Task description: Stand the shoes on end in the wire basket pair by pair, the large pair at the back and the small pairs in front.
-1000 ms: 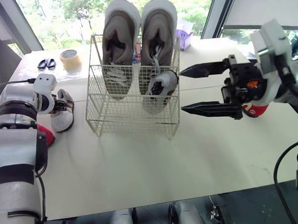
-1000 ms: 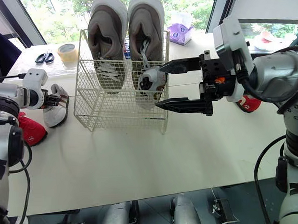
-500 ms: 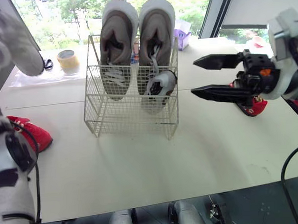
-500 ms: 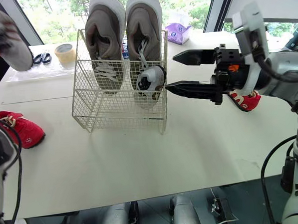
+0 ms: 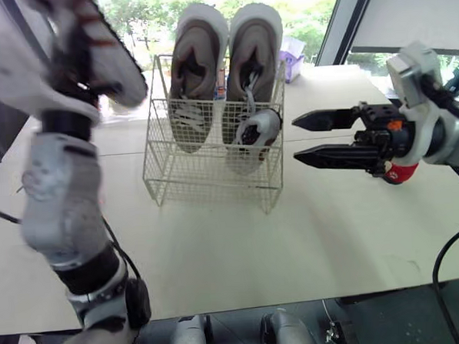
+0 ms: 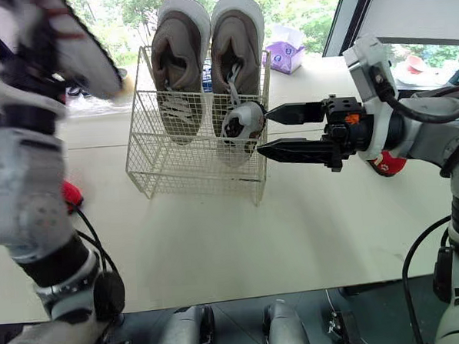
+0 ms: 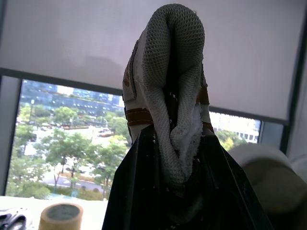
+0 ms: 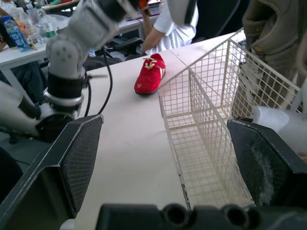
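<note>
My left hand (image 7: pixel 170 143) clamps a small white shoe (image 7: pixel 175 57), high at the wire basket's (image 5: pixel 213 153) ten o'clock. My right hand (image 5: pixel 297 140) gapes wide at three o'clock.

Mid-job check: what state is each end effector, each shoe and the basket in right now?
Basket: upright, front left space empty.
Large grey pair: on end at the back.
Small grey shoe: on end, front right.
White shoe: gripped, lifted off the table.
Left end effector: shut on the white shoe, raised high.
Right end effector: open, empty, beside the basket.
Red shoe: flat on the table.
</note>
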You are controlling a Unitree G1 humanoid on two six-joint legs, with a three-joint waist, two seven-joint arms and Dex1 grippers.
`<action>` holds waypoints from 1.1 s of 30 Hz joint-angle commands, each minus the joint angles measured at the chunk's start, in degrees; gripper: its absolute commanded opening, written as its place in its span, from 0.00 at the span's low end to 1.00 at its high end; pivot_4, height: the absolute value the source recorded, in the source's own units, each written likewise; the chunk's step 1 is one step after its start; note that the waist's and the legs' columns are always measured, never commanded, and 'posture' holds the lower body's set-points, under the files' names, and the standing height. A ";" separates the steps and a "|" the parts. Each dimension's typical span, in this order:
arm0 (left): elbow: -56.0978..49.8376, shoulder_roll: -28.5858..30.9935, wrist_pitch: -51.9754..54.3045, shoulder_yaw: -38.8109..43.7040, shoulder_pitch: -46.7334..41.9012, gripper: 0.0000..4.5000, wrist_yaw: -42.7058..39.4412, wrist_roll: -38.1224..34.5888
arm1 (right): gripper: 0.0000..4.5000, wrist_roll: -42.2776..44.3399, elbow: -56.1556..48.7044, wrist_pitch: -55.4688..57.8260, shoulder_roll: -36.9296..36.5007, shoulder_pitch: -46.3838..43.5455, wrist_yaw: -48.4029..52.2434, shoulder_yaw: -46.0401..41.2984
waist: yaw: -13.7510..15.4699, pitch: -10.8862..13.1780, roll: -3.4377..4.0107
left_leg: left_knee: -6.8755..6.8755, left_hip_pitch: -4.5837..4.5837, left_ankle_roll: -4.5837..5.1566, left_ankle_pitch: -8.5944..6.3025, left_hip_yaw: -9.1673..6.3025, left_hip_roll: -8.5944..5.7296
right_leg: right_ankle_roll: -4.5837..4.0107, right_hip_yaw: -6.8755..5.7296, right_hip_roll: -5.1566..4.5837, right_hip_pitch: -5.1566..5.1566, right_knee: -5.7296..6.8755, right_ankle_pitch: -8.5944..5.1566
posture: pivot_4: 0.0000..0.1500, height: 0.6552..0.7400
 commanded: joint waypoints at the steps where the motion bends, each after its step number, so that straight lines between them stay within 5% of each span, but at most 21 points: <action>1: 2.02 -0.47 -10.17 -4.11 0.02 0.08 -2.18 3.88 | 1.00 1.72 -1.79 0.02 -0.56 -0.29 -1.77 -2.91 | 0.00 0.00 0.00 | 0.00 -0.01 0.00 0.00 0.00 0.00 | 0.00 0.00 0.00 -0.01 0.00 0.00 | 1.00 0.45; 8: 13.33 -1.80 -23.16 -10.80 2.99 0.08 -5.40 10.23 | 1.00 4.91 -5.21 1.40 -1.01 1.52 -6.61 -5.18 | 0.10 0.00 0.01 | 0.01 -0.01 0.36 -0.21 0.01 0.00 | 0.00 0.00 0.00 0.02 -0.05 0.00 | 1.00 0.45; 19: 15.11 -2.69 -26.76 -15.55 14.39 0.08 -7.80 13.11 | 1.00 8.55 -7.23 0.95 0.20 3.58 -12.72 -6.49 | -0.05 -0.07 0.12 | -0.02 0.03 0.53 -0.31 0.05 0.03 | 0.00 0.01 0.00 0.04 -0.15 0.00 | 1.00 0.45; 21: 13.81 -2.70 -25.88 -14.69 14.51 0.30 -7.97 11.72 | 1.00 8.49 -6.87 0.61 0.35 3.44 -12.82 -6.33 | -0.04 -0.07 0.12 | -0.02 0.03 0.55 -0.32 0.05 0.03 | 0.00 0.02 0.00 0.04 -0.16 0.00 | 1.00 0.45; 25: 7.90 -1.46 -16.11 -10.42 14.91 0.70 -8.24 3.82 | 1.00 7.00 -6.14 -0.72 0.74 3.69 -11.91 -5.15 | -0.06 -0.07 0.12 | -0.02 0.02 0.55 -0.33 0.04 0.04 | 0.00 0.01 0.00 0.04 -0.15 0.00 | 1.00 0.45; 33: -6.57 8.46 11.20 2.58 17.20 0.70 -7.18 -28.60 | 1.00 2.13 -3.80 -3.19 -0.23 5.06 -7.94 -3.01 | -0.04 -0.06 0.15 | -0.03 0.03 0.54 -0.32 0.01 0.06 | 0.00 0.02 0.00 0.05 -0.15 0.00 | 1.00 0.45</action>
